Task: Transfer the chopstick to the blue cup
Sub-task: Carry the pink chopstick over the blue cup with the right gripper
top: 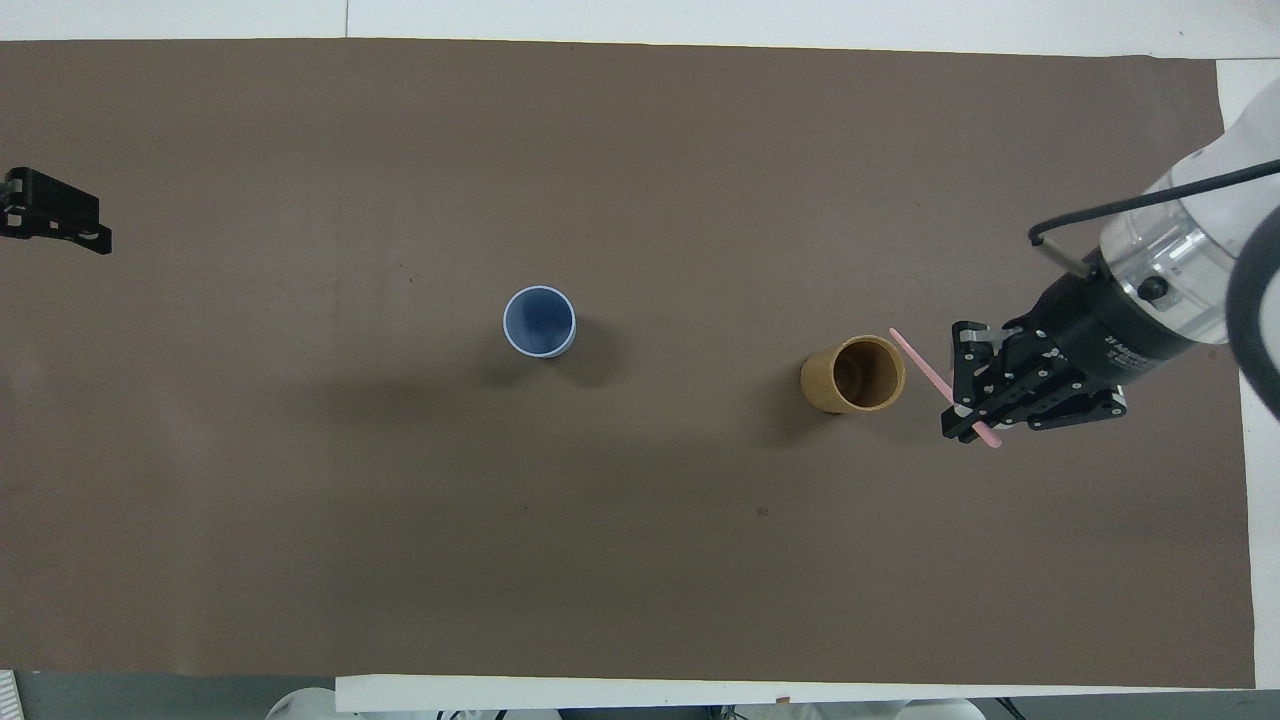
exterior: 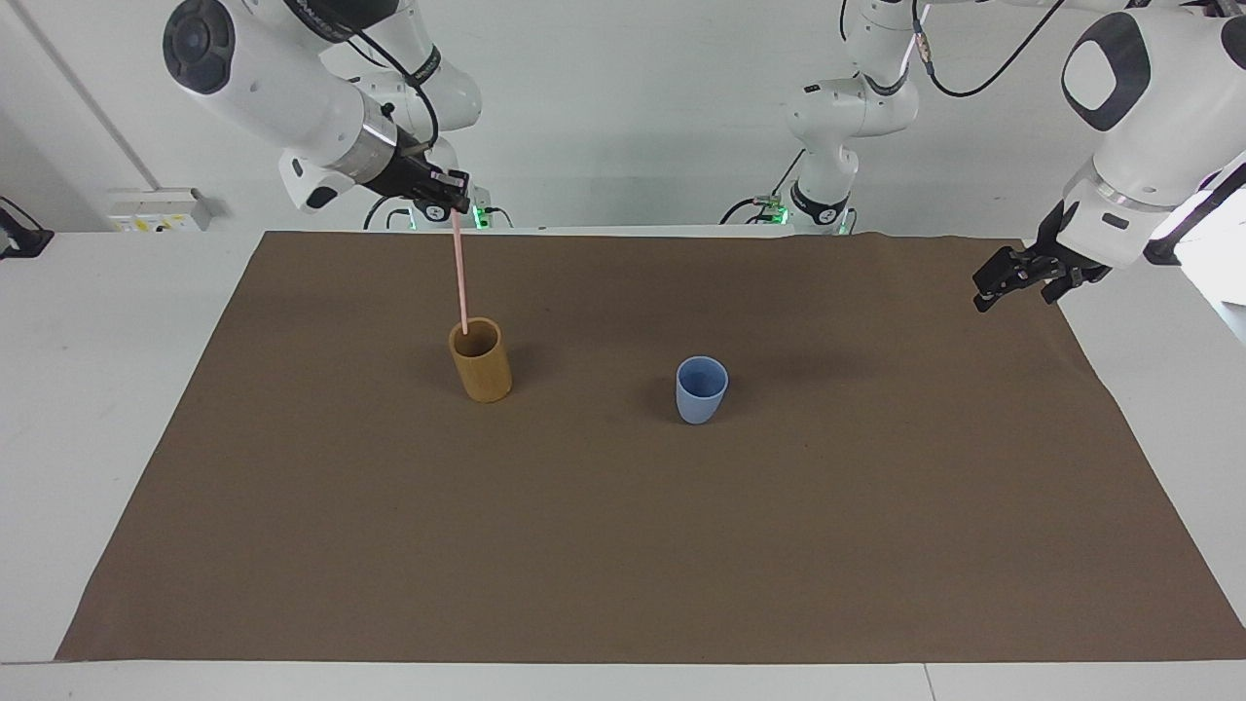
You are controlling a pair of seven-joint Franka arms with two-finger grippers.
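Note:
My right gripper is shut on the top end of the pale pink chopstick and holds it high and nearly upright. The stick's lower tip is in the air, clear of the tan cylinder cup. In the overhead view the chopstick slants from near the tan cup's rim to my right gripper. The blue cup stands upright and empty mid-table, beside the tan cup toward the left arm's end; it also shows in the overhead view. My left gripper waits in the air over the mat's edge at its own end.
A brown mat covers most of the white table. The two cups are the only things standing on it.

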